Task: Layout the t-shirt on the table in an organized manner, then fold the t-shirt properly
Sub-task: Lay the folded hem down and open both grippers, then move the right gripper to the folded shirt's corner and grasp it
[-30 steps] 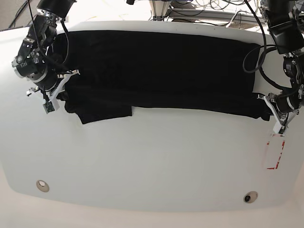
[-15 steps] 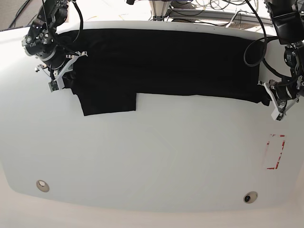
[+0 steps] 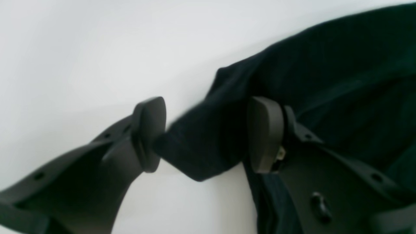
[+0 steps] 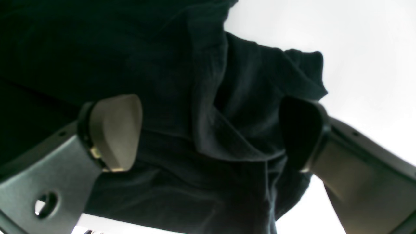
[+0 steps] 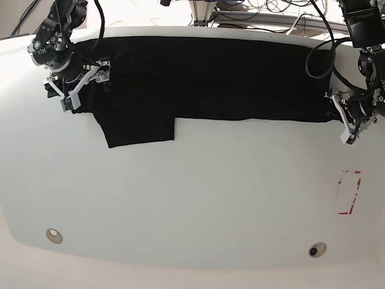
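Observation:
The black t-shirt (image 5: 210, 78) lies spread as a wide band along the far part of the white table (image 5: 192, 198), with one sleeve flap hanging toward the front at the left (image 5: 138, 127). My right gripper (image 5: 81, 84) sits at the shirt's left end. In the right wrist view it (image 4: 208, 133) is open, with a loose bunch of t-shirt (image 4: 162, 48) between the wide-apart fingers. My left gripper (image 5: 344, 117) is at the shirt's right end. The left wrist view shows it (image 3: 207, 135) open too, a cloth fold of the t-shirt (image 3: 325, 65) lying between the pads on the table (image 3: 65, 48).
A red-outlined rectangle (image 5: 349, 192) marks the table at the right. Two round metal fittings (image 5: 54, 235) (image 5: 317, 249) sit near the front edge. Cables and a metal frame (image 5: 252, 9) stand beyond the far edge.
Both grippers moved toward the far edge, drawing the shirt's front hem back and straighter. Both then opened and let go of the cloth.

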Available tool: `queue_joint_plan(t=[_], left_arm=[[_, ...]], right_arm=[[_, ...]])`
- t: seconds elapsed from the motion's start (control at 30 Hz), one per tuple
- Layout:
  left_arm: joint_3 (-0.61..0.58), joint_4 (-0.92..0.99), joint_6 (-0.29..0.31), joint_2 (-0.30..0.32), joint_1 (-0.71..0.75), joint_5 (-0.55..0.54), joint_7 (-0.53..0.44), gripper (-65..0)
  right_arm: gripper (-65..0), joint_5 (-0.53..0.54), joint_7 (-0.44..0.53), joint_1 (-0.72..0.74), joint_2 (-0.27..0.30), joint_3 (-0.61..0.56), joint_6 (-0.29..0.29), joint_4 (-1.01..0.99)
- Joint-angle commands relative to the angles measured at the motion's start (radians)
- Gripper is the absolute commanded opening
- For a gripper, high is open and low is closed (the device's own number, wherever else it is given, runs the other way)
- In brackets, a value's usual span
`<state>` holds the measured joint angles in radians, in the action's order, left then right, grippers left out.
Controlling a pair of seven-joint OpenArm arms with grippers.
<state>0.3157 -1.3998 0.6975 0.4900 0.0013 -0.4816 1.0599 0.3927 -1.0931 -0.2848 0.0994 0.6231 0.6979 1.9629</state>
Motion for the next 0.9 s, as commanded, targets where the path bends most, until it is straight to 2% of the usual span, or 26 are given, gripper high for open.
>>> queue_joint_plan(t=[0.0, 0.1, 0.2, 0.27, 0.4, 0.53, 0.6, 0.73, 0.87], left_arm=[[0.009, -0.077, 0.001, 0.036, 0.004, -0.009, -0.011, -27.6], [0.010, -0.138, 0.001, 0.039, 0.007, -0.010, -0.011, -27.6], [0.012, -0.186, 0.001, 0.051, 0.006, -0.010, 0.006, -27.6], [0.029, -0.224, 0.001, 0.069, -0.001, -0.010, 0.044, -27.6], [0.084, -0.301, 0.001, 0.068, -0.004, -0.012, 0.092, -27.6], [0.107, -0.376, 0.001, 0.066, -0.019, -0.012, 0.102, -27.6], [0.109, -0.393, 0.001, 0.066, -0.030, -0.012, 0.102, -27.6], [0.110, -0.401, 0.001, 0.066, -0.037, -0.012, 0.102, -27.6], [0.112, -0.402, 0.001, 0.066, -0.037, -0.012, 0.102, -27.6]], right_arm=[[-0.2, 0.012, 0.020, 0.017, 0.001, 0.062, 0.000, 0.056], [-1.6, 0.028, 0.018, 0.057, -0.014, 0.120, 0.000, 0.059], [-1.3, 0.053, 0.018, 0.095, -0.007, 0.159, 0.000, 0.054], [-1.3, 0.067, 0.017, 0.131, -0.007, 0.149, 0.000, 0.040], [-1.3, 0.058, 0.017, 0.209, -0.007, 0.122, 0.000, 0.008], [-1.3, 0.056, 0.017, 0.278, -0.002, 0.093, 0.000, -0.073], [-1.4, 0.051, 0.017, 0.315, 0.018, 0.076, 0.000, -0.121], [-1.4, -0.028, 0.026, 0.390, 0.043, 0.014, 0.000, -0.264], [-1.4, -0.105, 0.070, 0.441, 0.044, 0.008, 0.000, -0.369]])
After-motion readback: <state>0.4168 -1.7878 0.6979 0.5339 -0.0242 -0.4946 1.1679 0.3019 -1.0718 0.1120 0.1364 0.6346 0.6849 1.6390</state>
